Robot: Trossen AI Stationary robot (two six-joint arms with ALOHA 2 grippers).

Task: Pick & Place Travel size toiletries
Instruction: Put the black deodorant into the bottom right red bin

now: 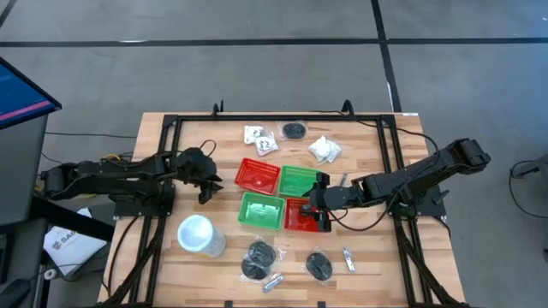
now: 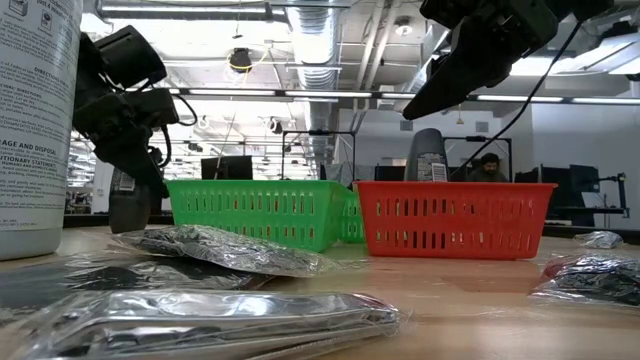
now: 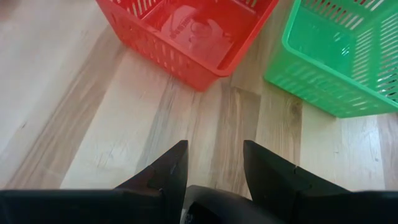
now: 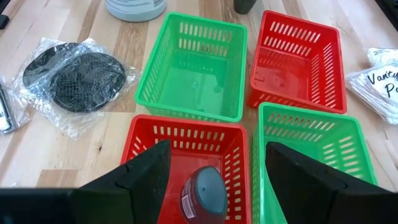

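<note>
Right wrist view, closest to us: the right gripper (image 4: pixel 217 149) hangs with its two dark fingers spread wide over the near red basket (image 4: pixel 143 134). Between them, lower down, a small bottle (image 4: pixel 204 194) with a dark rounded cap stands inside that basket. There is clear space on each side of it, so nothing is being held. The bottle sits straight below the open jaws with its long axis upright and its cap pointing up at the wrist. We judge that any next move on it is a straight rise or descent, not a sideways reach.

Past that basket are a green basket (image 4: pixel 186 37), a second red one (image 4: pixel 298 37) and a second green one (image 4: pixel 311 124), making a square of four. To the left of them a black bundle (image 4: pixel 74 78) in clear wrap lies on the table (image 4: pixel 118 134).

From overhead, the arm hides the bottle. Loose toiletries lie along the near edge, among them a silvery tube (image 1: pixel 348 257) on the right arm's side. White packets (image 1: pixel 324 150) lie at the far edge, behind the baskets. The left gripper (image 1: pixel 205 178) waits beside the far red basket, well apart from every item, so the right arm is the nearer one. A white cup (image 1: pixel 197 234) stands near the left arm.

Only the table-level camera shows how tall the bottle is: its top rises above the red rim.

Left wrist view shows that gripper's fingers (image 3: pixel 171 168) parted over bare wood, with nothing between them.
</note>
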